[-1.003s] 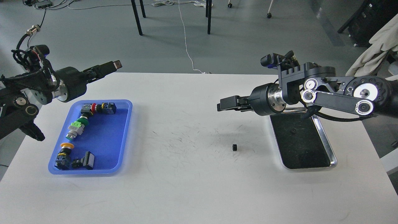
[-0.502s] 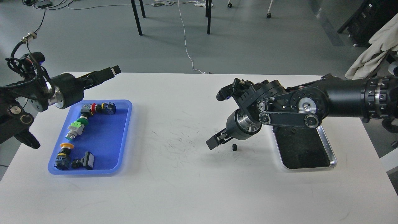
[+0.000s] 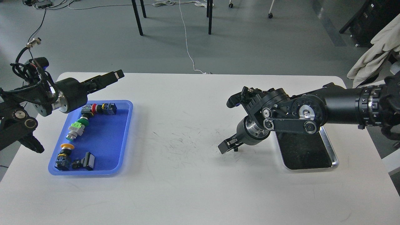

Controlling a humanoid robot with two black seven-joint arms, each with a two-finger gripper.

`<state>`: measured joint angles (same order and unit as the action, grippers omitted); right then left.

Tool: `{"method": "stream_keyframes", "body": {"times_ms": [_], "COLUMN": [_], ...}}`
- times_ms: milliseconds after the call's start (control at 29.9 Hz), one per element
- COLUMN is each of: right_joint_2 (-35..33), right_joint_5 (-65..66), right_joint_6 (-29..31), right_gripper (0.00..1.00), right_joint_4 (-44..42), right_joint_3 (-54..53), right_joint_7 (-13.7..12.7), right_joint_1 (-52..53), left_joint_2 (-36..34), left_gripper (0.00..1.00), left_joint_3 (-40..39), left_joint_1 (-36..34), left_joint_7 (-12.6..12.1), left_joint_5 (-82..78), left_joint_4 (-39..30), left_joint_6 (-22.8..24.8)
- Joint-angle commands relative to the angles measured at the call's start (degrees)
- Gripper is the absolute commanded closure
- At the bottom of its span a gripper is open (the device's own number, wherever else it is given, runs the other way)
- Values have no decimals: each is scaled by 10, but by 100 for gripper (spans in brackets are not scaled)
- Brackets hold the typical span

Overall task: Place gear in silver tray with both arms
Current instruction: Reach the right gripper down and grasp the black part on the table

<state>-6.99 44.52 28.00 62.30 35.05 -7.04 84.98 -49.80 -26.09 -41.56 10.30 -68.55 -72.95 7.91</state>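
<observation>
The gear (image 3: pixel 236 149), a tiny black piece, lies on the white table (image 3: pixel 187 187) left of the silver tray (image 3: pixel 333 155), mostly hidden by my right gripper. My right gripper (image 3: pixel 229 146) points down and left, low over the table, its fingers apart above the gear. The silver tray's far end is covered by my right arm. My left gripper (image 3: pixel 116 74) hangs above the table's far left edge, behind the blue tray, far from the gear. It is seen side-on, so its fingers cannot be told apart.
A blue plastic tray (image 3: pixel 126 125) at the left holds several push-button switches (image 3: pixel 76 129). Chair legs (image 3: pixel 137 18) and cables stand on the floor beyond the table. A pale cloth (image 3: pixel 375 53) hangs at the far right.
My right gripper swung from level above the tray's left side down toward the table and now sits over the gear. My left arm shifted only slightly.
</observation>
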Motion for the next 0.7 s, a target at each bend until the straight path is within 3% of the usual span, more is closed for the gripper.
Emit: {"method": "stream_keyframes", "body": {"times_ms": [0, 234, 669], "right_joint_2": [9, 22, 27], "right_joint_5": [0, -1, 1], "right_joint_6": [0, 0, 0], "right_gripper": [20, 28, 60], "right_joint_4": [-16, -24, -29], "right_joint_3": [-1, -2, 0], "right_joint_7": [1, 0, 0], "right_joint_1": [-12, -18, -18], "left_joint_2": [1, 1, 1], "left_gripper": [2, 2, 2], "left_joint_3": [0, -1, -3], "left_joint_1": [3, 3, 4], "left_joint_7": [4, 9, 9], "left_joint_5": [0, 0, 0], "left_joint_4": [0, 0, 0], "left_joint_6": [0, 0, 0]}}
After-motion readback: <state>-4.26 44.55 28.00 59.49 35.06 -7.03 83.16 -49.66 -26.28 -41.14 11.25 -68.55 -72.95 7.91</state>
